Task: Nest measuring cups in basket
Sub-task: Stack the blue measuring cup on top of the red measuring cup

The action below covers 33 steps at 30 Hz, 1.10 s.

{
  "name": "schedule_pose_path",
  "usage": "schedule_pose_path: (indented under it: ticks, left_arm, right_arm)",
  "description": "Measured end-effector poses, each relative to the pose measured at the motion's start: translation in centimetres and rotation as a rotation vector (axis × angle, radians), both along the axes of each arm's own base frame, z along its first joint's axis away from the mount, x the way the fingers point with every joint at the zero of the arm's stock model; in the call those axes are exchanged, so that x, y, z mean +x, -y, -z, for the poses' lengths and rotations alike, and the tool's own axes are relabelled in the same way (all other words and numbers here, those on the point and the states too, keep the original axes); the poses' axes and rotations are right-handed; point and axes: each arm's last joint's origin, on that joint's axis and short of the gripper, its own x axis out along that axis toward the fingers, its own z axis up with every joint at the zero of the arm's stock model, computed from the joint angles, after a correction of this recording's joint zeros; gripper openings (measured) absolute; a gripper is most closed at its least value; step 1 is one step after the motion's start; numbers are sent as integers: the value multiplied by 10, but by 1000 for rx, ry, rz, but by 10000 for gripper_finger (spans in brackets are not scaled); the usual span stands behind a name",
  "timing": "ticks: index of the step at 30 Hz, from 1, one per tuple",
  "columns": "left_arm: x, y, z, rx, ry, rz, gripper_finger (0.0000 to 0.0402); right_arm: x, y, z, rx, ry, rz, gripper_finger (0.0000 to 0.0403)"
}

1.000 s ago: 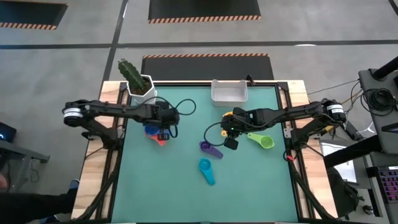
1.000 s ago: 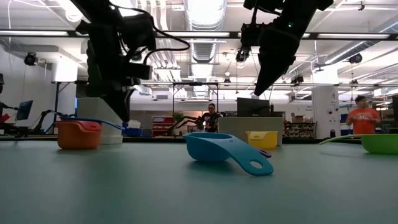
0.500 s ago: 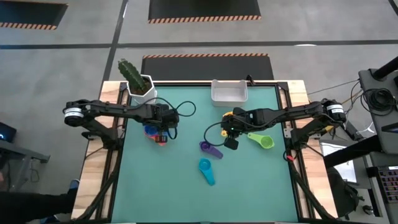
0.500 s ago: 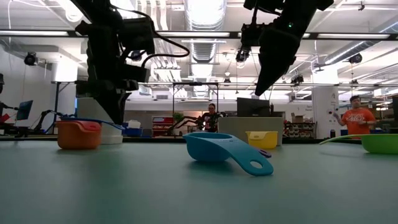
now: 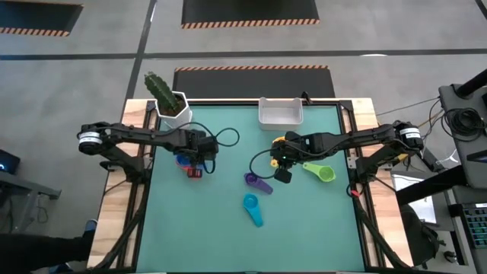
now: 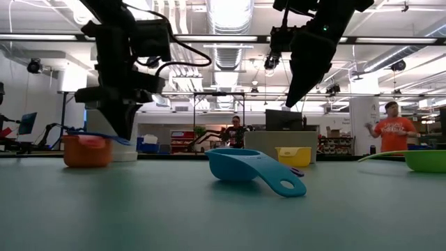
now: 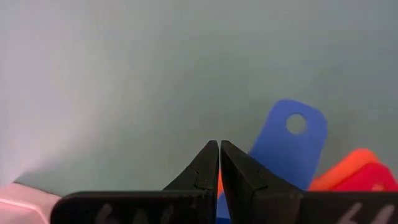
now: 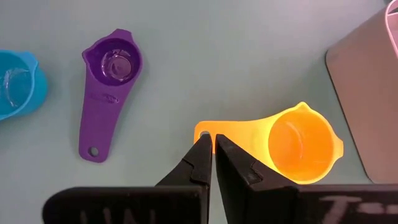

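Nearest the front edge of the green table mat (image 5: 304, 228) lies the teal plastic measuring cup (image 5: 252, 208), bowl up with its flat handle toward the viewer's side; in the low view it sits in the foreground (image 6: 252, 169). Just behind it rests the small purple plastic measuring cup (image 5: 257, 182), also seen from the right wrist (image 8: 107, 86). There is raised lettering on its handle, too small to read.

To the right, the green plastic measuring cup (image 5: 321, 172) lies near the mat's right side, apart from the others. The right gripper (image 5: 282, 176) hangs above the table with its two dark fingers pressed together and holding nothing; from its wrist camera the tips (image 8: 212, 145) sit over the handle end of the yellow plastic measuring cup (image 8: 292, 145), which lies beside the white wall of the basket.

On the left, the left gripper (image 5: 195, 170) hangs low with its fingers closed and empty, their tips (image 7: 219, 149) just above the mat. Directly beside it lie the blue plastic measuring cup (image 7: 289, 148), the orange plastic measuring cup (image 6: 87, 150) and a red plastic measuring cup (image 7: 367, 179), bunched together and touching.

Farthest back, the small white rectangular basket (image 5: 280, 113) stands at the rear edge, no cup visible in it. A white pot with a green cactus (image 5: 169, 99) occupies the rear left corner. Beyond the table, a person in an orange shirt (image 6: 391, 129) stands in the room.
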Motion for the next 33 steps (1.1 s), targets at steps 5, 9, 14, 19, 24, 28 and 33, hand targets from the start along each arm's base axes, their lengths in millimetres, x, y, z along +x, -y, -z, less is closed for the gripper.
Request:
schedule_pose_path:
  ticks: [5, 9, 14, 19, 24, 28, 33]
  left_arm:
    - [0, 3, 0, -22, 3, 12, 0]
    - [-1, 5, -4, -27, 18, 9, 0]
    - [-3, 14, -40, -66, 69, -37, 0]
    - [-17, 44, -88, -112, 242, -69, 0]
    - [-47, 84, -102, -151, 379, -163, 0]
    - [-70, 115, -90, -156, 413, -198, 0]
    - [-85, 132, -65, -110, 399, -234, 0]
  right_arm:
    - [0, 0, 0, 0, 0, 0, 9]
    - [0, 0, 0, 2, 1, 3, 9]
    - [3, 0, 1, -4, 36, -7, 9]
    - [13, 0, -1, -31, 126, -63, 9]
    - [30, 0, -1, -56, 241, -129, 9]
    - [52, 2, 4, -31, 316, -196, 9]
    - [88, 5, 10, -77, 356, -242, 9]
